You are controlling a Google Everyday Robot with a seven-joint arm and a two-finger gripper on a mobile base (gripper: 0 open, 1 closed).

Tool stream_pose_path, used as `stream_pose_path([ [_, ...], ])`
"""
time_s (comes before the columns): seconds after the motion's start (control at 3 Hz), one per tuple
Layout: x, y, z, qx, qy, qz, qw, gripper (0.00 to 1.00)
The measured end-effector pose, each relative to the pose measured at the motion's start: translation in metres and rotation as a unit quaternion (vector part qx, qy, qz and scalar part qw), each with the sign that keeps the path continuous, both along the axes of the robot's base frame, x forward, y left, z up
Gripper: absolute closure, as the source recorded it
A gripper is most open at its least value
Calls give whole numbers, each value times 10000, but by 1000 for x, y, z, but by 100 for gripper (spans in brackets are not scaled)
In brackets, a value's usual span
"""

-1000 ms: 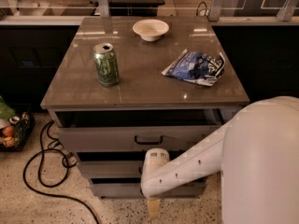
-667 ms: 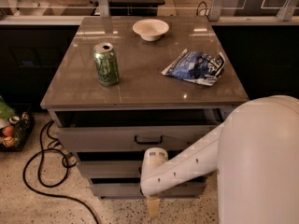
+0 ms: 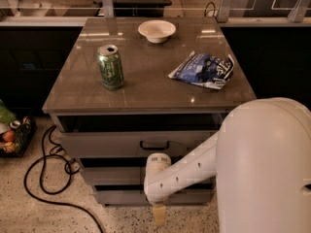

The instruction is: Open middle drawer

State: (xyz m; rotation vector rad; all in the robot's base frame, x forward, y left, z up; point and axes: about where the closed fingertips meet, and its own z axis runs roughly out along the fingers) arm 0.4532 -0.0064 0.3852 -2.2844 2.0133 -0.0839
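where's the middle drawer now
Camera view, lower centre: the middle drawer sits under the handled top drawer, partly behind the arm, whose gripper hangs before the bottom drawer near the floor.

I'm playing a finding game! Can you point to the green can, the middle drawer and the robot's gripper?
green can (image 3: 111, 69), camera view, on its side wall.
middle drawer (image 3: 109, 175), camera view, on the left part of its grey front.
gripper (image 3: 158, 215), camera view, on its pale tip, near the floor (image 3: 48, 217).

Item count at the cabinet (image 3: 146, 89).
I counted three drawers (top drawer (image 3: 107, 143), middle drawer (image 3: 104, 175), bottom drawer (image 3: 121, 196)), one green can (image 3: 110, 68), one white bowl (image 3: 156, 30), one blue snack bag (image 3: 203, 70) and my one gripper (image 3: 159, 215), low before the bottom drawer.
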Motion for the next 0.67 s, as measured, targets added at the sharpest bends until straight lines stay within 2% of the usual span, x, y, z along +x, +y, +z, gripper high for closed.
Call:
stream_pose_path([
  [0.33,1,-1,-5,-72,74,-4,9999,0],
  [0.67,1,-1,-7,-94,101,-3,9999,7],
])
